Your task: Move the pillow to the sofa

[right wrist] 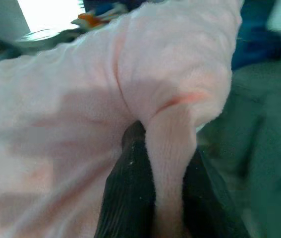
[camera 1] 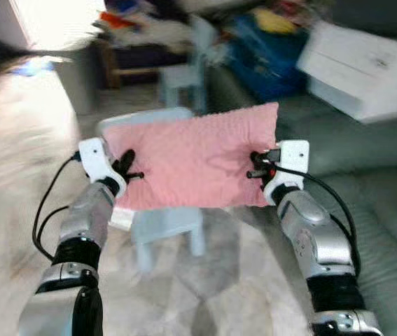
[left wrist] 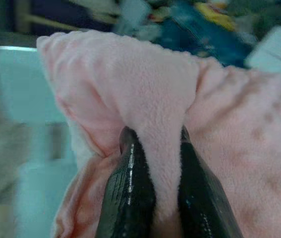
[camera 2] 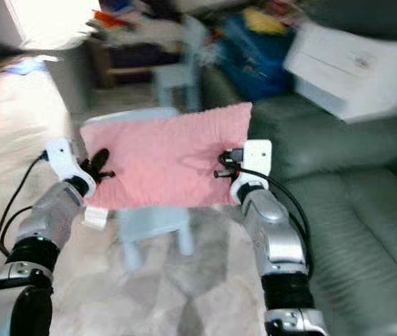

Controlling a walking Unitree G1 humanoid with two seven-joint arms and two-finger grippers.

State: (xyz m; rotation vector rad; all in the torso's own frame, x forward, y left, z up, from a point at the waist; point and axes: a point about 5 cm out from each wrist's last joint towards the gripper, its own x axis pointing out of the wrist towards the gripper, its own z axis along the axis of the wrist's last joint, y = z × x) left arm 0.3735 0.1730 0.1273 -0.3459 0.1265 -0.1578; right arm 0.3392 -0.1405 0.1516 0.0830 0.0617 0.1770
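Observation:
A pink fuzzy pillow (camera 1: 194, 157) hangs stretched between my two arms, held up in front of me above a pale blue chair. My left gripper (camera 1: 127, 168) is shut on the pillow's left edge; in the left wrist view a fold of pink fabric (left wrist: 155, 148) is pinched between the two black fingers (left wrist: 130, 193). My right gripper (camera 1: 260, 166) is shut on the pillow's right edge, with fabric (right wrist: 172, 148) clamped between its fingers (right wrist: 128, 198). The grey-green sofa (camera 1: 366, 203) lies to my right, its seat cushions just beyond my right arm.
A small pale blue chair (camera 1: 163, 224) stands directly under the pillow. A white box (camera 1: 363, 66) rests at the sofa's far end. A second blue chair (camera 1: 184, 73), blue bags (camera 1: 268, 56) and clutter fill the far side. Pale rug (camera 1: 16, 161) lies to the left.

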